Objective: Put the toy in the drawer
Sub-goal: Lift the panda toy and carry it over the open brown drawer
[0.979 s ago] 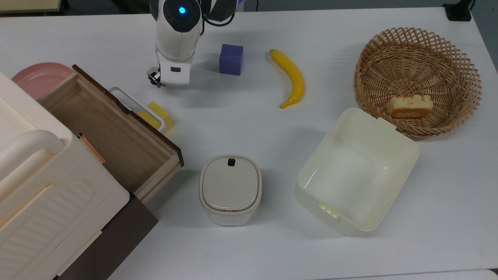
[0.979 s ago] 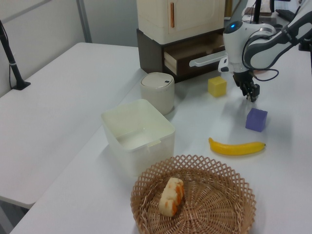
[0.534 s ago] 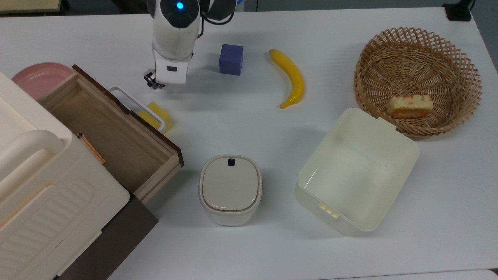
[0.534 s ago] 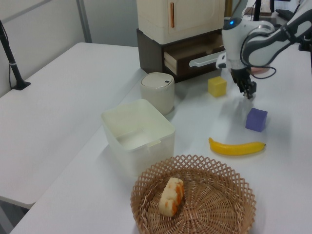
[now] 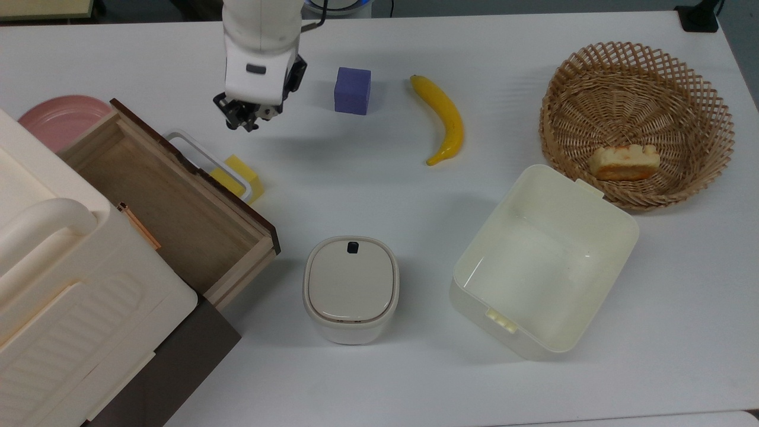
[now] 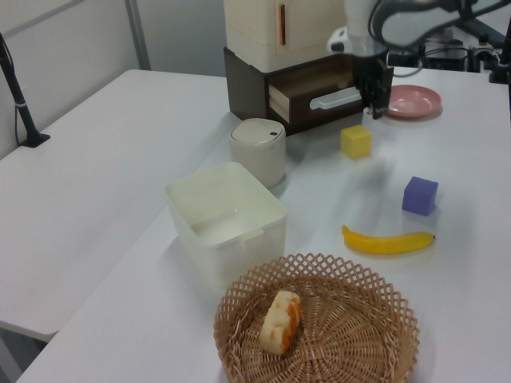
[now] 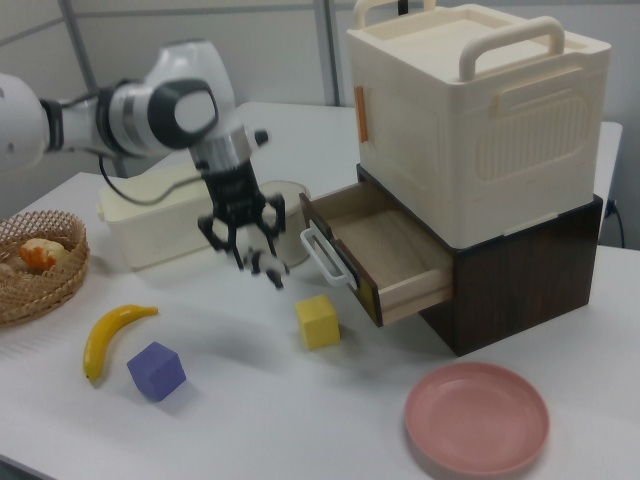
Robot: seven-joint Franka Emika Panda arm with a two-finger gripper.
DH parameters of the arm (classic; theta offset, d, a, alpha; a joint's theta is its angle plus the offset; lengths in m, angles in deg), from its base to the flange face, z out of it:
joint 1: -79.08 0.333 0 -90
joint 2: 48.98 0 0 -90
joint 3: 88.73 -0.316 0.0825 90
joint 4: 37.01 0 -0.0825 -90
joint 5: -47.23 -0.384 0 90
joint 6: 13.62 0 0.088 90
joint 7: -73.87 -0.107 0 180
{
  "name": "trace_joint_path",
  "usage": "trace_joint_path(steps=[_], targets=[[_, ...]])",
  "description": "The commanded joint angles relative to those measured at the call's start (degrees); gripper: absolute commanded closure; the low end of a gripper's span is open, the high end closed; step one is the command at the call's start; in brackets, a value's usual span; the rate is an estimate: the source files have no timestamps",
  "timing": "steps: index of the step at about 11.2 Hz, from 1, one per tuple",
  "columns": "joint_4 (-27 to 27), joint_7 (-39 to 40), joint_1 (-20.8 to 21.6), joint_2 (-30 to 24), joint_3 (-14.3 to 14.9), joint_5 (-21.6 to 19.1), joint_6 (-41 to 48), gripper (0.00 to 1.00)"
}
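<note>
while the toy hangs in the hand, bring it over the open drawer

as you read the top view from the near edge back, you first meet the lidded pot (image 5: 351, 289) and the cream tub (image 5: 544, 261), then the drawer (image 5: 172, 204) standing pulled out of the cream cabinet (image 5: 71, 284), its white handle just above the yellow block (image 5: 237, 176). behind these hangs the hand (image 5: 244, 116), raised off the surface (image 5: 379, 196), and to its right lie the purple cube (image 5: 352, 90) and the banana (image 5: 443, 118).

in the right view you can make out the toy (image 7: 266, 264), a small black-and-white shape pinched between the closed fingers, clear of the surface and well short of the drawer.

my advice: carry it toward the top view's lower left, keep it high enough to pass the dark front edge and handle, and let go only once it hangs over the light wooden floor, low down so it does not bounce out.

against one second ago, the hand has risen and drifted toward the drawer; nothing else has moved.
</note>
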Motion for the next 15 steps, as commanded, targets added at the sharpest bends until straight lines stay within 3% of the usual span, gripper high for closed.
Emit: trace_joint_path(steps=[1, 3, 6, 9, 13, 15], targets=[[-9.9, -0.5, 0.4, 0.8, 0.2, -3.4, 3.9, 0.75], [-11.7, -1.6, -0.3, 1.9, 0.9, -3.4, 3.0, 0.75], [-14.9, -6.0, -4.6, 5.4, 0.9, -3.2, -5.0, 0.75], [-15.1, -11.7, -7.0, 9.4, 1.0, -2.7, -13.5, 0.75], [-15.1, -12.7, -8.6, 12.7, 1.0, -2.5, -18.3, 0.75], [-15.1, -15.1, -8.7, 15.3, 1.5, -0.1, -20.5, 0.73]])
